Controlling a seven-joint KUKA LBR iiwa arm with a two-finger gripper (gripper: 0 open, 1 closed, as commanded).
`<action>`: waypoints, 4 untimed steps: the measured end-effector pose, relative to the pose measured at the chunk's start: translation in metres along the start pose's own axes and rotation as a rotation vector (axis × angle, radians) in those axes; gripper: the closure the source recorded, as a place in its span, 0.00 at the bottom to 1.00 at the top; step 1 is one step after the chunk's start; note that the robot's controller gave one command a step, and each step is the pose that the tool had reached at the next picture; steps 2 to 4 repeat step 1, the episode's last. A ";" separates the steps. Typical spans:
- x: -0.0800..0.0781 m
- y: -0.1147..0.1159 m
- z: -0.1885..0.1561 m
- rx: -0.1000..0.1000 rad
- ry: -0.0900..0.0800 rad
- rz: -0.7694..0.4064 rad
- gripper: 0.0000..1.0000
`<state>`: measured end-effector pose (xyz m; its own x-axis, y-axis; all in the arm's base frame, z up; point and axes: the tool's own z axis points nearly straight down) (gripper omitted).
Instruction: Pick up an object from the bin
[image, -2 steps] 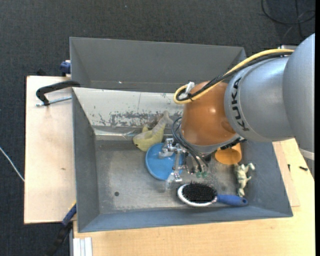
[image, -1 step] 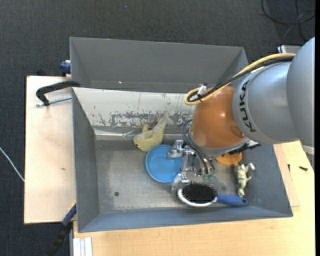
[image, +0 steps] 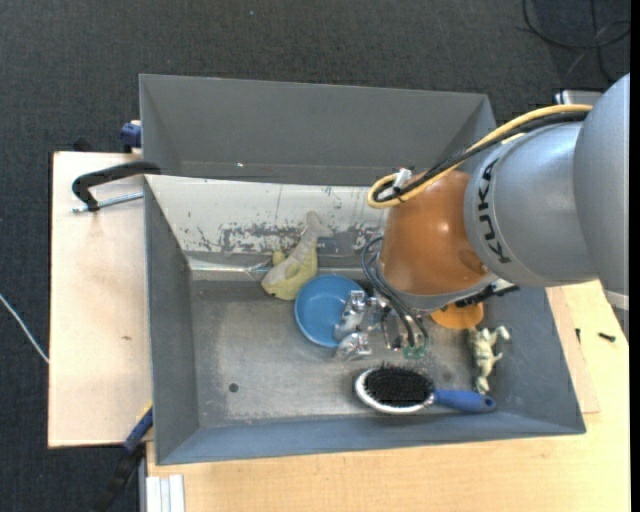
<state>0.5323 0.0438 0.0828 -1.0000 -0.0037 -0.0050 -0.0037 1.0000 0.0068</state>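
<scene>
Just right of the bin's (image: 250, 400) centre, the gripper (image: 358, 328) hangs at the right rim of a round blue bowl (image: 320, 308), mouth up; whether it is spread or closed, I cannot tell. Close below, a black hairbrush (image: 395, 387) lies left-right, its blue handle (image: 462, 400) pointing right

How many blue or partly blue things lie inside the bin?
2. A blue bowl lies mid-floor beside the gripper; a hairbrush with a blue handle lies by the front wall. The arm may hide others.

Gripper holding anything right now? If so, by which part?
Cannot tell: gripper sits at the blue bowl, by its right rim; a grip isn't visible.
</scene>
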 end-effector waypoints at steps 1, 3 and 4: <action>0.000 0.022 -0.142 0.004 -0.009 -0.020 1.00; 0.000 0.022 -0.142 0.004 -0.009 -0.020 1.00; 0.000 0.022 -0.142 0.004 -0.009 -0.020 1.00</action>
